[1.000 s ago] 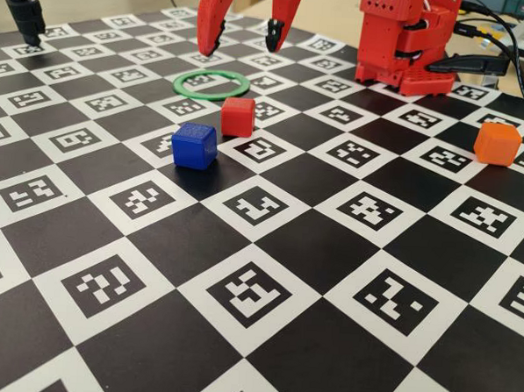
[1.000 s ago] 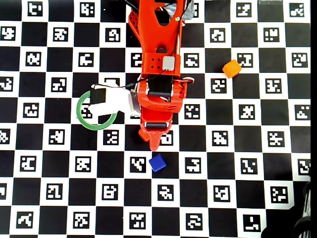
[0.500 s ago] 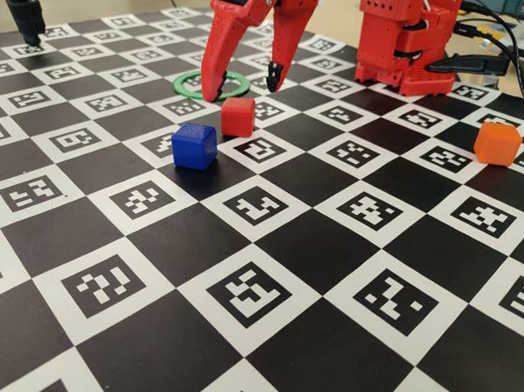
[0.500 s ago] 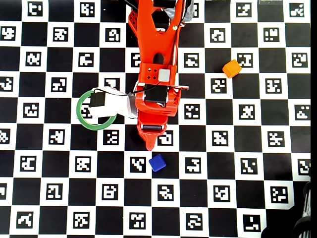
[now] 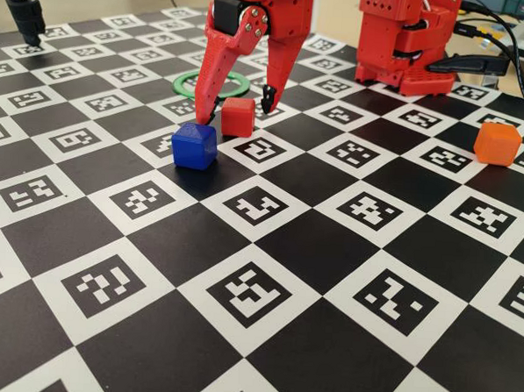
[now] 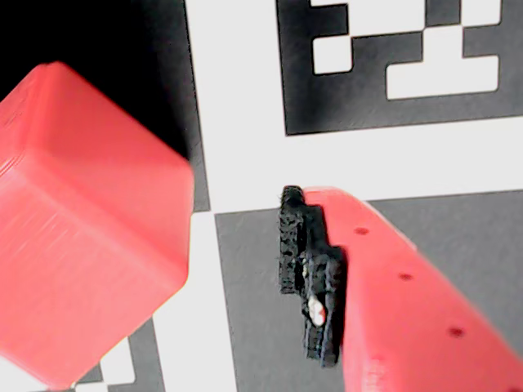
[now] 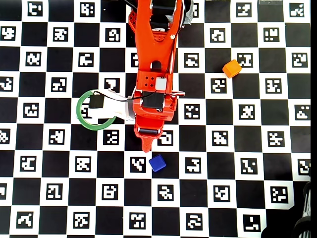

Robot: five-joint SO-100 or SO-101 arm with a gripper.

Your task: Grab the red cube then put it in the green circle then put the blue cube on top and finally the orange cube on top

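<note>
1. Fixed view: a checkered marker worktop [image 5: 347,244] is carrying everything. The spread pincer [image 5: 234,108] is straddling the red cube [image 5: 238,117], lower than a second ago; the first grasp is in hand. The blue cube [image 5: 194,145] is sitting just beside it, the green circle [image 5: 187,80] behind, the orange cube [image 5: 498,142] well apart.
2. Wrist view: one fingertip [image 6: 310,286] is standing clear of the cube; closing comes next.
3. Overhead view: the arm is hiding the red cube.

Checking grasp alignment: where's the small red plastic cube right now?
In the fixed view, the small matte red plastic cube sits on the checkerboard between the open claw's fingertips, just behind the blue cube, in front of the green ring.
</note>
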